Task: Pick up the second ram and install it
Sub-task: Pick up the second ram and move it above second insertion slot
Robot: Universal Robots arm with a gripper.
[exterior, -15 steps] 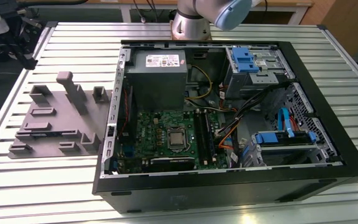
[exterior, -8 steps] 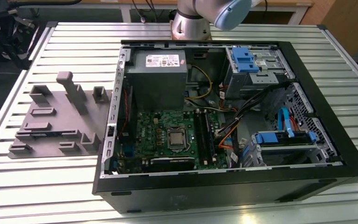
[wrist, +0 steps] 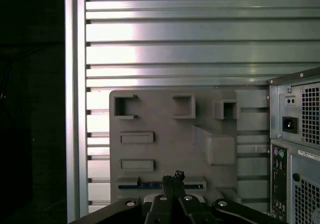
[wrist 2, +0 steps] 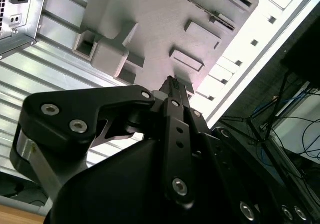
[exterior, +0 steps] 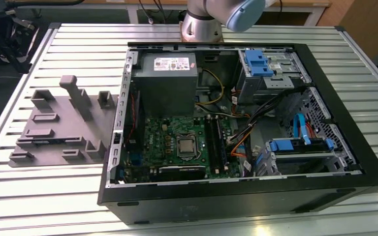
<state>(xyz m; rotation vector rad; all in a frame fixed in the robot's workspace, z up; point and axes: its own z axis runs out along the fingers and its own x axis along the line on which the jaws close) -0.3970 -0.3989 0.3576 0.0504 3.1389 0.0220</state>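
As pincer (wrist: 173,177) hovers closed, holder (wrist: 165,156) lies below.

Table (exterior: 77,54): silver metal, ribbed in parallel slats.
Holder (exterior: 61,125): plain matte gray throughout.
Computer case (exterior: 241,196): black shell, bare steel-gray inside.
Motherboard (exterior: 156,140): green.
Power supply (exterior: 165,83): gray, with a white label.
Drive latches (exterior: 258,61): bright blue.
Gripper (wrist: 175,176): black, with silver screw heads.
Second ram (wrist: 150,185): seemingly dark with a blue stretch, in shadow.
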